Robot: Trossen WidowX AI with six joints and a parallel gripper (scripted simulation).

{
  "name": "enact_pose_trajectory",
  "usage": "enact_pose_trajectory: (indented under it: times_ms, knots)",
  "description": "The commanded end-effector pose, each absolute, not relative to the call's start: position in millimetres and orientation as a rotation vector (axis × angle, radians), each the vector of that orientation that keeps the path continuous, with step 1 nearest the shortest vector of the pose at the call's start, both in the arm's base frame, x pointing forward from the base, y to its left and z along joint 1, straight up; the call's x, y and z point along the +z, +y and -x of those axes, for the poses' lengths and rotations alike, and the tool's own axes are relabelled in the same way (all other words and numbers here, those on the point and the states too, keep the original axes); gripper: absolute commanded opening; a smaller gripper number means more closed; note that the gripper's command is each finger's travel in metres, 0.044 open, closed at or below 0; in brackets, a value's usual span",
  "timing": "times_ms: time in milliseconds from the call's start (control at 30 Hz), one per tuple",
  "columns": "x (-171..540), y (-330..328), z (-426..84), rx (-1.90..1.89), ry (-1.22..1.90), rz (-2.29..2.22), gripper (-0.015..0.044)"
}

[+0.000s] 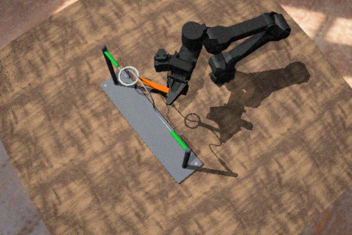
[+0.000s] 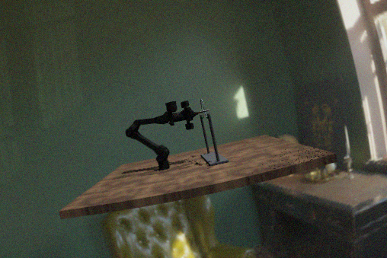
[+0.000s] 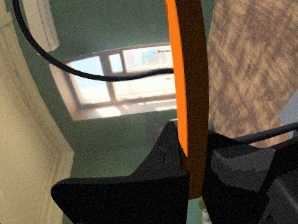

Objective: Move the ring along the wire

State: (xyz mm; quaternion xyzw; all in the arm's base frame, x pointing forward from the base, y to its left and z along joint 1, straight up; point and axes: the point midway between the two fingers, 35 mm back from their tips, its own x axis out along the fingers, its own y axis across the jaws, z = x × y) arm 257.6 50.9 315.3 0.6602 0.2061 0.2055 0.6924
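Apparently mid-transfer: orange handle (image 1: pixel 154 84) (image 3: pixel 192 80) gripped in pincer (image 1: pixel 170 98) (image 2: pixel 199 113) (image 3: pixel 176 127), ring (image 1: pixel 120 76) held around grey wire (image 1: pixel 163 120), near one green part (image 1: pixel 111 59). Next, ring probably to be guided along curve, centred, grey left untouched.

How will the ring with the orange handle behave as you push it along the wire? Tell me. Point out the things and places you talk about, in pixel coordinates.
The orange handle (image 1: pixel 153 84) (image 3: pixel 187 90) looks stiff: it runs straight from the end effector (image 1: pixel 169 98) (image 3: pixel 176 127). The pale ring (image 1: pixel 119 76), being thin, is probably light. Pinched near the handle's far end, it may swing or twist noticeably with small wrist turns.
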Motion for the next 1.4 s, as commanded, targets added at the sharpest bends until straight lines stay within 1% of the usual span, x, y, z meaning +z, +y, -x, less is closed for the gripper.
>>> enact_pose_trajectory:
  times_ms: [0,233,600,1367]
  knots:
    - [325,52,-257,0.475,0.461,-1.511,-0.015]
    - [335,50,-257,0.479,0.46,-1.536,-0.015]
    - [337,50,-257,0.458,0.471,-1.459,-0.015]
    - [318,45,-257,0.36,0.503,-1.099,-0.015]
